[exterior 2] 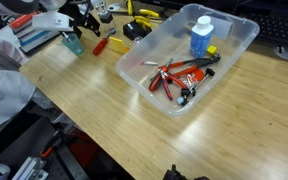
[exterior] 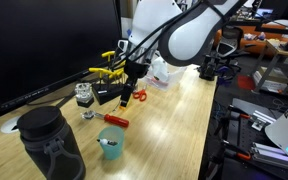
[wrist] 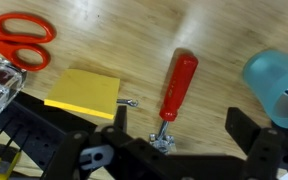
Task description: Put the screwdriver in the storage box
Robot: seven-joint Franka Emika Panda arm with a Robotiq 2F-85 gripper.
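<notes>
The screwdriver, with a red handle and short silver shaft, lies flat on the wooden table. It shows in both exterior views. My gripper is open and empty. It hovers above the screwdriver, whose shaft tip lies between the two dark fingers in the wrist view. The gripper also shows in both exterior views. The storage box, clear whitish plastic, stands apart from the screwdriver on the table and holds a blue bottle and red-handled tools.
A teal cup stands close beside the screwdriver. Orange scissors and a yellow note pad lie on its other side. A black jug stands near the table edge. Yellow-handled tools lie behind the gripper.
</notes>
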